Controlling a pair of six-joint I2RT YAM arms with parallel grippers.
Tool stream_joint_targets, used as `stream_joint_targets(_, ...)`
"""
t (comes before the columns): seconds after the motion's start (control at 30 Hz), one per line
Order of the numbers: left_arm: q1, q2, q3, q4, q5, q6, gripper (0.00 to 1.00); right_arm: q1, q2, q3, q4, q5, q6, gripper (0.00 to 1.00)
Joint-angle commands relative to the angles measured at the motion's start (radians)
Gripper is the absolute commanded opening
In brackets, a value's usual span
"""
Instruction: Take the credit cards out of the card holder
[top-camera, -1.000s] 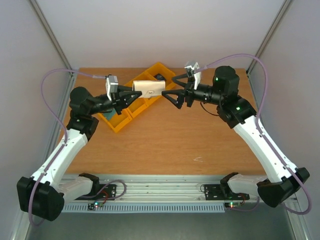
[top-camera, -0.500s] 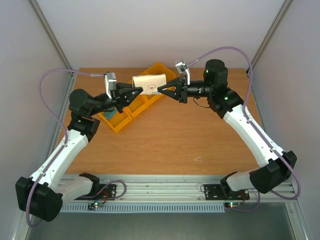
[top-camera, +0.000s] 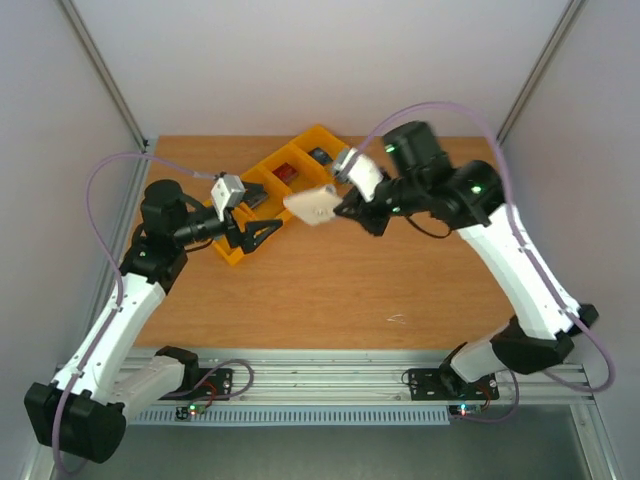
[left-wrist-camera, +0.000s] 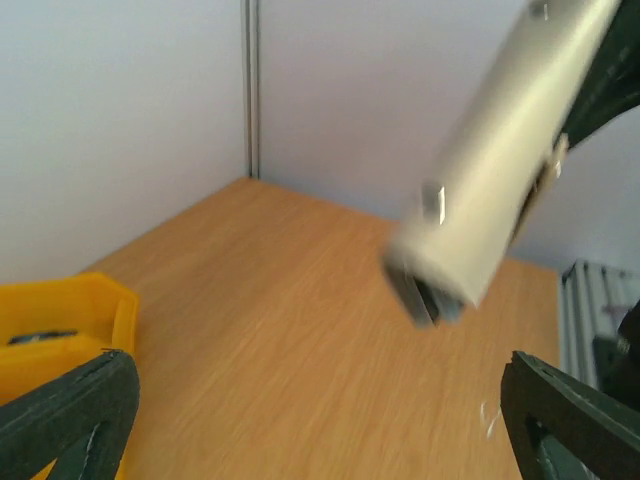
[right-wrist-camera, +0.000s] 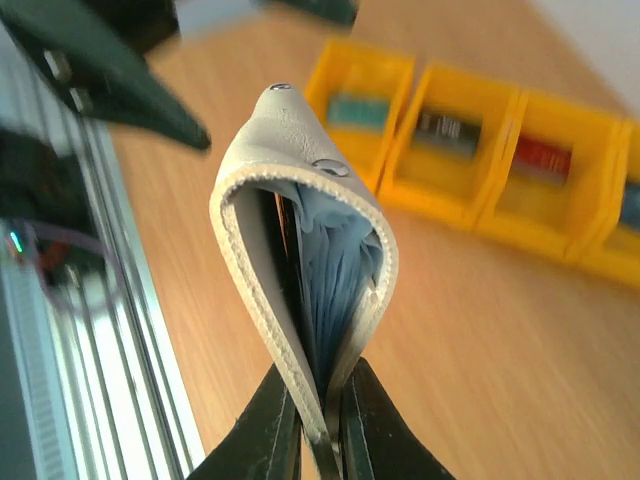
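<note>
The right gripper (right-wrist-camera: 322, 425) is clamping the bottom edge of the card holder (right-wrist-camera: 300, 250) and holding it in the air, clear of the table (top-camera: 350, 290). From above, its fingers are showing beside the holder, at its right edge. Blue-grey folded layers are showing in the holder's mouth, but the credit cards are not standing out among them. In the left wrist view the holder is blurring, with a dark edge peeping from its lower end that is hard to identify.

The left gripper (top-camera: 265, 215) is standing wide open and empty, with only its two tips showing in its own camera. The holder is hanging ahead of it and apart from it. The yellow bins (top-camera: 300, 165) are sitting just beside and beyond the left gripper. Bare wood is lying open below both grippers and toward their bases.

The holder is looking pale grey-beige, bent into a loop, with stitched edges and a snap near the top.
</note>
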Motion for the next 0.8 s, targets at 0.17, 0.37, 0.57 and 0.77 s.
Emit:
stream_joint_targets(0.17, -0.058, 0.020, 0.073, -0.566, 0.071, 0.759, 0.89, 0.317, 0.157, 0.103, -0.324, 0.548, -0.183, 0.01)
stream_joint_targets(0.37, -0.159, 0.050, 0.074, -0.569, 0.116, 0.753, 0.73, 0.384, 0.232, 0.149, -0.299, 0.588, -0.222, 0.01)
stream_joint_targets(0.57, -0.161, 0.051, 0.059, -0.532, 0.082, 0.717, 0.50, 0.416, 0.226, 0.164, -0.277, 0.546, -0.235, 0.01)
stream_joint_targets(0.77, -0.161, 0.051, 0.053, -0.477, 0.078, 0.652, 0.44, 0.427, 0.221, 0.168, -0.269, 0.529, -0.240, 0.01)
